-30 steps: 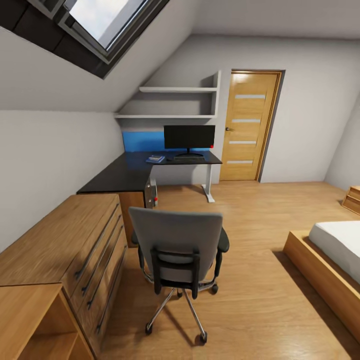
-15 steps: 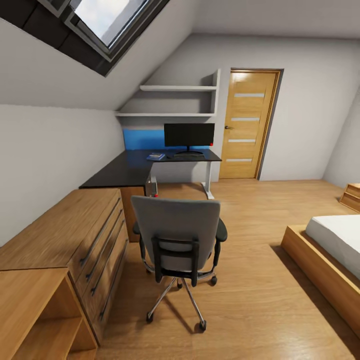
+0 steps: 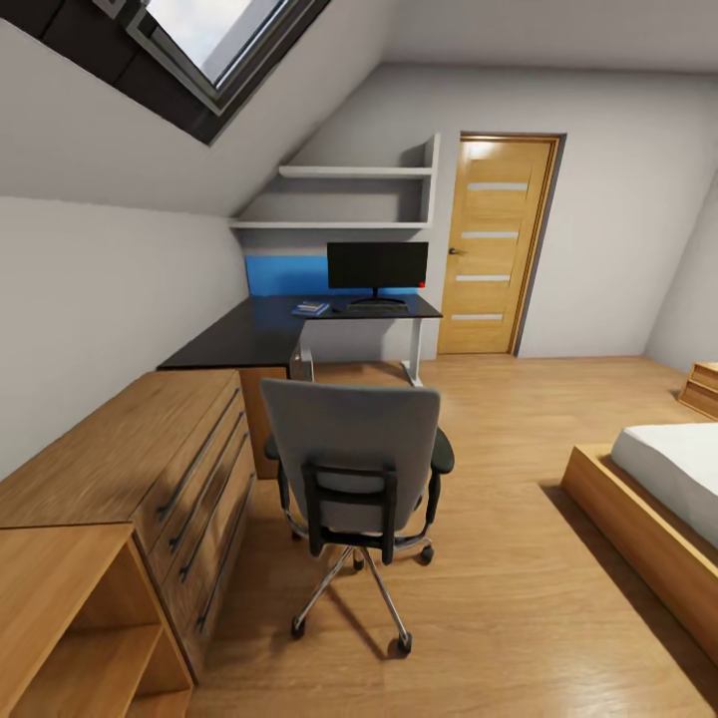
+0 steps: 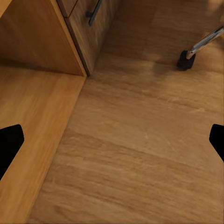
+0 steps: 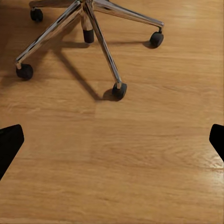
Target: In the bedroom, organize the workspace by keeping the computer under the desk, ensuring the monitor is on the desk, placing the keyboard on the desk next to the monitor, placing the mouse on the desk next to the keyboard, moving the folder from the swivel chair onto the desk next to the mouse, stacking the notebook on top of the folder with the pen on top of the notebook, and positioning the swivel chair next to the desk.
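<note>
The attic bedroom has a light wood floor [image 3: 519, 558]. The swivel chair [image 3: 351, 469] stands well short of the black worktop [image 3: 249, 339], back to the camera. On the worktop sit the monitor [image 3: 377, 265], keyboard [image 3: 377, 308] and blue folder [image 3: 311, 309]. Both the left gripper [image 4: 112, 140] and right gripper [image 5: 112, 140] are spread wide, empty.

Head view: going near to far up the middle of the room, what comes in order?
swivel chair → desk → keyboard → monitor → blue back panel → wall shelves
</note>
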Available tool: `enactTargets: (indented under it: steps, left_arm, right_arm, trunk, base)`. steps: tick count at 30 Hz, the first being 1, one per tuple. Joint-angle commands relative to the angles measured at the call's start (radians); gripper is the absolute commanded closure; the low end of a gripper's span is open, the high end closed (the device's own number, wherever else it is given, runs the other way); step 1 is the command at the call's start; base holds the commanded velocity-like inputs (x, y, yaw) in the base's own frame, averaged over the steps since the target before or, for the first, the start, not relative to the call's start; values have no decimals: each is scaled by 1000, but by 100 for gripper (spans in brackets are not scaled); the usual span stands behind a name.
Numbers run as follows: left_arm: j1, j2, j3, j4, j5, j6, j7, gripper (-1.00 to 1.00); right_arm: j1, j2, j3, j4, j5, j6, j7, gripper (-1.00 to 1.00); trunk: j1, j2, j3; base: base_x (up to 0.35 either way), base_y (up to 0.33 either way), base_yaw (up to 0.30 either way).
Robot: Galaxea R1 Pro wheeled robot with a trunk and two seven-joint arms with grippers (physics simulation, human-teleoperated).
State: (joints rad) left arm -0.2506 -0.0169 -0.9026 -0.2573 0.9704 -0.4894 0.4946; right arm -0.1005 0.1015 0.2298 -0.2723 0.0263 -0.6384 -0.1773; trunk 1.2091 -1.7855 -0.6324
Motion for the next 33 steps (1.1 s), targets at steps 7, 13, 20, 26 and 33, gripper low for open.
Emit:
enactTargets:
  steps: [7, 13, 20, 26, 33]
  left_arm:
    - [-1, -1, -13, 0, 7, 59, 4, -100]
    - [-1, 0, -9, 0, 10, 65, 3, -100]
    - [0, 0, 15, -9, 41, 66, -12, -100]
    - [-87, -2, 20, -17, 46, 83, -11, -100]
    - [-247, -8, 44, -84, 48, 291, -11, -100]
  right_arm:
    - [-1, 0, 6, 1, 4, -1, -10, -100]
    - [-1, -1, 6, 1, 4, -2, -10, -100]
    - [-3, -3, 2, -14, 3, -3, -12, -100]
    - [-81, 2, -2, -87, -21, 52, -27, -100]
    - [-283, 25, -3, -95, -97, 288, -30, -100]
  trunk:
    - [27, -50, -23]
    - [50, -92, -42]
    - [77, -141, -64]
    - [100, -183, -83]
    - [127, -232, -104]
  base:
    - [0, 0, 0]
    - [0, 0, 0]
    - [0, 0, 0]
    - [0, 0, 0]
    - [0, 0, 0]
